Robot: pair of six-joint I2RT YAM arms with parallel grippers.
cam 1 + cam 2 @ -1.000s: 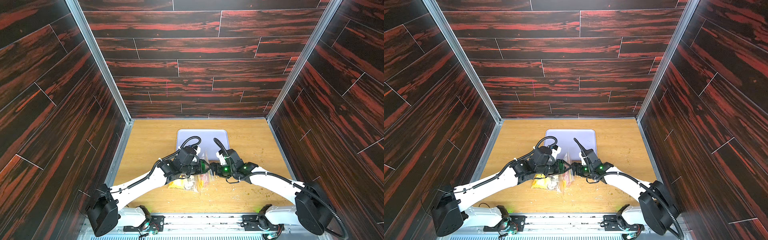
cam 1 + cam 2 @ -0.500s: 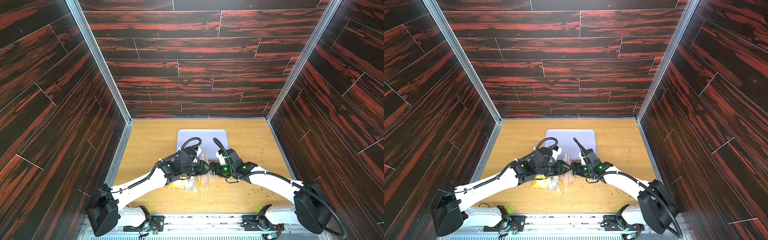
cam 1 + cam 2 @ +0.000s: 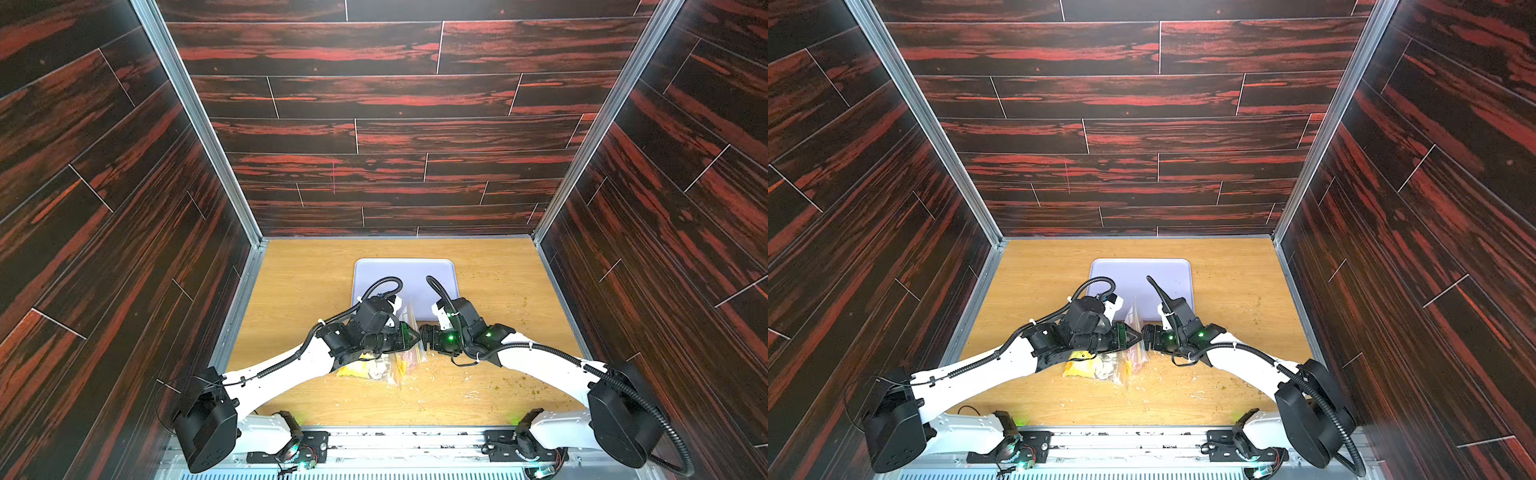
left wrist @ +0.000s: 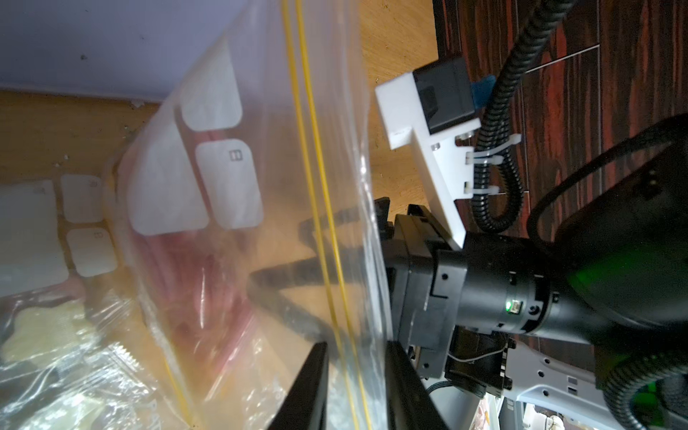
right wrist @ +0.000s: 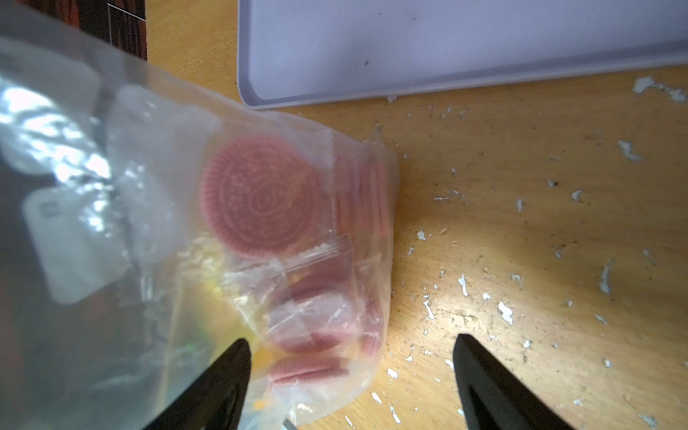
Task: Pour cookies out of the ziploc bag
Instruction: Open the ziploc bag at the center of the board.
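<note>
The clear ziploc bag lies on the wooden table between both arms, its zip edge lifted toward the tray. Pink round cookies in clear wrappers sit inside the bag. My left gripper straddles the bag's yellow-lined zip edge, its jaws narrow but with a gap on either side of the film. My right gripper faces it tip to tip, jaws wide open over the bag's lower corner.
A shallow lilac tray lies just behind the bag. A yellow lump shows inside the bag under the left arm. Crumbs litter the table at the right. Dark walls enclose three sides.
The left gripper's jaws have drawn closer together around the bag's zip edge. Both arms have stayed almost in place, and the right gripper stands as wide as before.
</note>
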